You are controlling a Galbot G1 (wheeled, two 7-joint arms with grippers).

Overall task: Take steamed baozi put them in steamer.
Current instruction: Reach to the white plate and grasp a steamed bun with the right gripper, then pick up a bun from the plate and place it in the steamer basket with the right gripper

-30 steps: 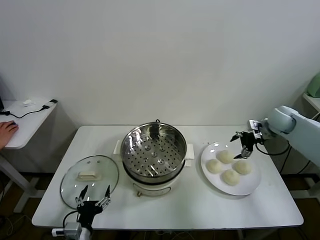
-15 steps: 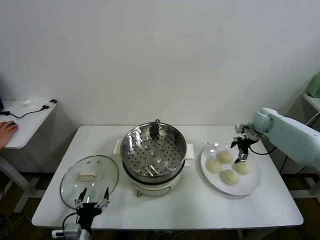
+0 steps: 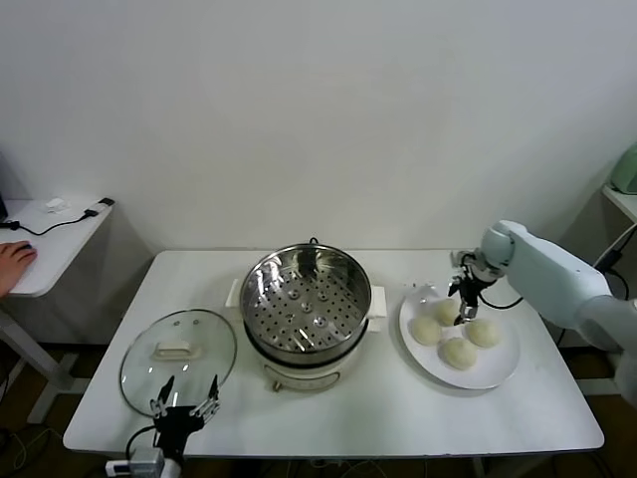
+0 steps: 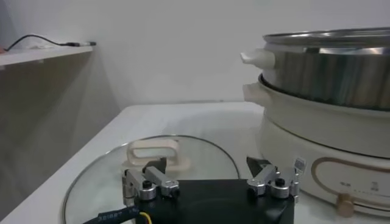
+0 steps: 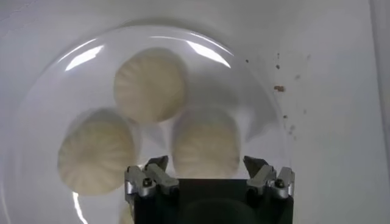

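Four steamed baozi (image 3: 456, 332) sit on plate (image 3: 498, 373) right of frame, steamer (image 3: 304, 304) center empty; right end effector (image 3: 465, 299) open above rear bun, should drop centered, close gently; left end effector (image 3: 184, 403) open, idle lower left.

Shiny perforated steel steamer (image 3: 307, 299) (glossy glass lid (image 3: 179, 345) beside), matt baozi (image 5: 150, 84).

The light is bright and even, and it seems to come from above. In the head view the steamer (image 3: 307, 304) shows sharp white reflections on its steel wall, and soft shadows lie on the bench (image 3: 398, 398) under it. In the right wrist view the plate (image 5: 256, 91) carries curved streaks of glare, and the buns (image 5: 150, 84) look a little soft. The wall looks plain and evenly lit.
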